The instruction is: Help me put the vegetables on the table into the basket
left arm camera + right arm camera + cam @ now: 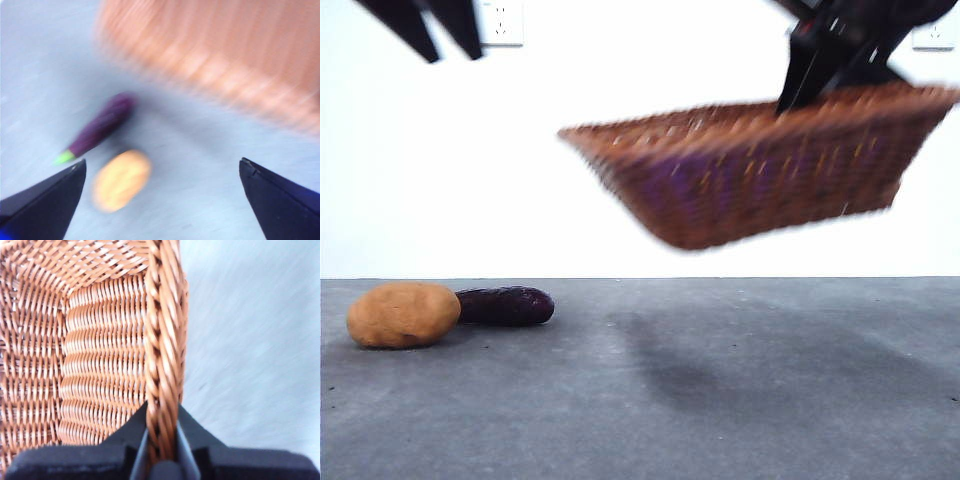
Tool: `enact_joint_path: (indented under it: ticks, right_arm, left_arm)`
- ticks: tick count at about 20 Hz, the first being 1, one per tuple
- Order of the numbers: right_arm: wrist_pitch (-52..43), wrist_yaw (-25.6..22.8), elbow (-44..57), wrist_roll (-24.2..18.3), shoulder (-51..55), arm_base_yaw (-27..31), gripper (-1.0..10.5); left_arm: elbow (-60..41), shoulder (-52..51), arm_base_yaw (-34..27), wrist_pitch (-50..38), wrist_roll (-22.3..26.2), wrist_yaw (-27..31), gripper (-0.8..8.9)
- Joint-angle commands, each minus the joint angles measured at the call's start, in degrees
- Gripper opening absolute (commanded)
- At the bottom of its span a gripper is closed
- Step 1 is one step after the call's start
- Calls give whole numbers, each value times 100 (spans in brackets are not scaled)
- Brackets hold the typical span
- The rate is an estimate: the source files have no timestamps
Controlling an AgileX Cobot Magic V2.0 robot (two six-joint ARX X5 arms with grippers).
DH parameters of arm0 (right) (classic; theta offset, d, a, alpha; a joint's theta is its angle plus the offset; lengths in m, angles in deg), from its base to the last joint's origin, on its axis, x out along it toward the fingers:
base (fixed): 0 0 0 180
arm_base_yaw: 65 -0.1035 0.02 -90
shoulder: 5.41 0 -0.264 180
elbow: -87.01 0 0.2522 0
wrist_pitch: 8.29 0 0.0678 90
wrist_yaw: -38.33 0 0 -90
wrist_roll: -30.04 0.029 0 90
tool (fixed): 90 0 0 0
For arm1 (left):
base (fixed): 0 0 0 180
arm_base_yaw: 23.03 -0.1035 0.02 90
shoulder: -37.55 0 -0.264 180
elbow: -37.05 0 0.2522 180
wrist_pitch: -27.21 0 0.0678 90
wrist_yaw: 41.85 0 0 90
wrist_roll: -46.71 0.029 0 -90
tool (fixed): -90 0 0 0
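Observation:
My right gripper is shut on the braided rim of the wicker basket and holds it tilted in the air, high at the right of the front view. The rim shows pinched between the jaws in the right wrist view. The potato and the eggplant lie close together on the table at the left. My left gripper is open and empty, high above them; its wrist view shows the eggplant, the potato and the blurred basket. The corn cob is out of view.
The basket's shadow falls on the table's middle. A white wall with sockets stands behind the table.

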Motion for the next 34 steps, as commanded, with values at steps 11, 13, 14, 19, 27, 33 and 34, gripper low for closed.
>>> enact_joint_path:
  ticks: [11,13,14,19,27,33,34]
  right_arm:
    - [986,776,-1270,-1034,249,933,-12]
    - [955,866,-1270,-1034,249,1047,-12]
    - [951,922,-1270,-1036,249,1113,-12]
    - [955,1099,-1270,-1034,249,1274,-12]
    - [957,1095,-1270,-1113,247,1274,-12]
    - [940,1093,-1270,-1117,247,1274,-12]
    - [942,1093,-1270,-1117,247,1274,-12]
  left_arm:
    - [-7,1648,-2286,-173,1342,-1851,534]
    - [-7,2002,-2291,-260,1484,-1838,534]
    - [-7,2194,-2291,-330,1486,-1840,534]
    - [-7,2924,-2288,-643,1589,-1840,534]
    - [-7,3622,-2282,-933,1582,-1858,529]
    - [-7,3897,-2221,-826,1362,-1858,187]
    - [-7,3899,-2210,-817,1322,-1858,132]
